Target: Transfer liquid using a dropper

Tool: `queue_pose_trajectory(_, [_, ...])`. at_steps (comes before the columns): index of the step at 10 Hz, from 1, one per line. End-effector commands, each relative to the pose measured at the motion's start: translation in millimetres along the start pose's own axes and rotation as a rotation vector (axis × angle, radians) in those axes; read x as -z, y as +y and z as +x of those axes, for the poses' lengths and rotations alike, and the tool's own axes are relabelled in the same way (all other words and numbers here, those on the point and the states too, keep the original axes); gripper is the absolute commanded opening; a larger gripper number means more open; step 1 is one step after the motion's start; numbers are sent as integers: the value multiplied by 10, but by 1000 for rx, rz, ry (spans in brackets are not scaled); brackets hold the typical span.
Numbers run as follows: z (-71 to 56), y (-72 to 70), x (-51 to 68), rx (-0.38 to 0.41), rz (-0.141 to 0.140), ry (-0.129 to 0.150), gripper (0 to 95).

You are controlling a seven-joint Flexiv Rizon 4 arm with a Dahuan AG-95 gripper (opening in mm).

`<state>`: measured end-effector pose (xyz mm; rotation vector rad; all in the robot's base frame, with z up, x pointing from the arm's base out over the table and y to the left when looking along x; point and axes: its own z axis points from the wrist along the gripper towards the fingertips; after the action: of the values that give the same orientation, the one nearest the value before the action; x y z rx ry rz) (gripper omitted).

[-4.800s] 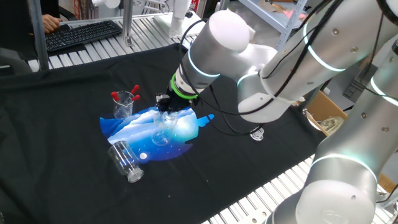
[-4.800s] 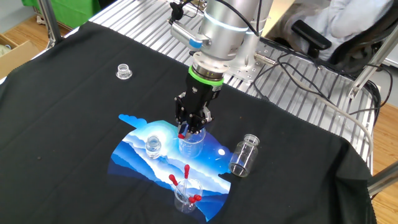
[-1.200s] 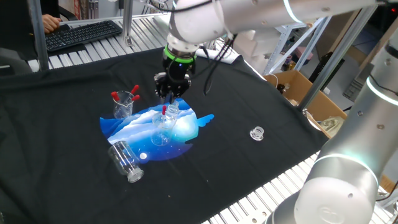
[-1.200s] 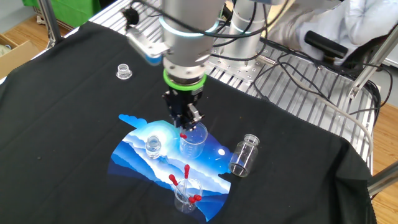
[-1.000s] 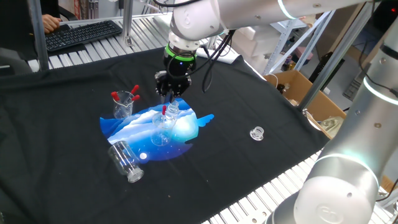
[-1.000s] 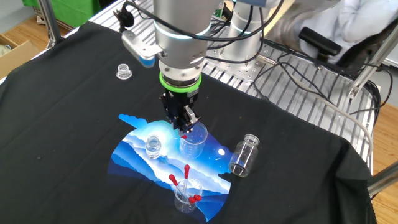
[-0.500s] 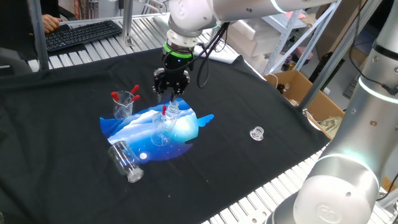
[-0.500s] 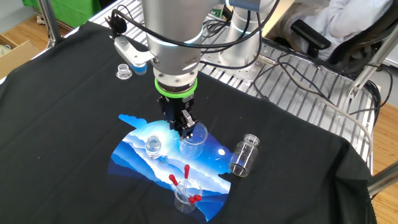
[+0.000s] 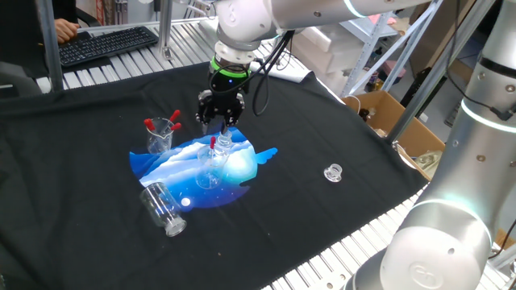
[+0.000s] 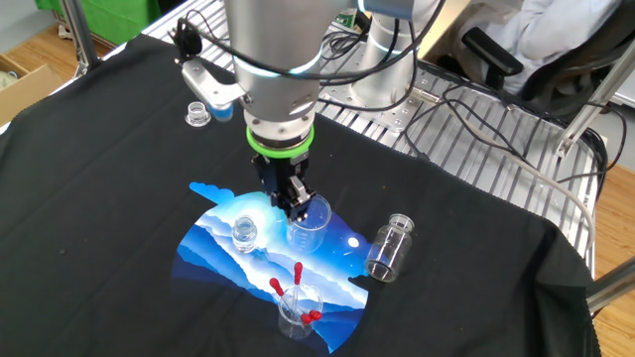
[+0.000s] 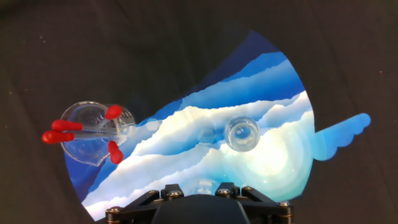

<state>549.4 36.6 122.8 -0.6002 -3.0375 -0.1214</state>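
Gripper (image 9: 218, 126) hovers over dropper (image 9: 213, 143) in beaker (image 9: 208, 172); grip indeterminate. Likely releasing; next, lift clear vertically.

Bare black cloth (image 9: 339, 217) beyond lying bottle (image 9: 163, 209), small cap (image 9: 333, 172).

Slender clear dropper (image 9: 213, 145) with a small red bulb at the top. Stands nearly upright, tip down, inside a clear beaker (image 9: 208, 172). Sits just below the hand (image 9: 216, 126), bulb close under the fingertips and apart from them. In the other fixed view, hidden behind the hand.
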Motion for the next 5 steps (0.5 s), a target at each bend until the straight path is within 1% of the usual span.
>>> queue_pose_trajectory(1, [6, -9, -22, -1, -1, 2, 380])
queue_pose_trajectory(3, [8, -10, -57, -2, -2, 5, 380])
queue_pose_trajectory(4, [10, -10, -60, -3, -2, 6, 190])
queue_pose_trajectory(5, [17, -6, -65, -4, -1, 8, 190])
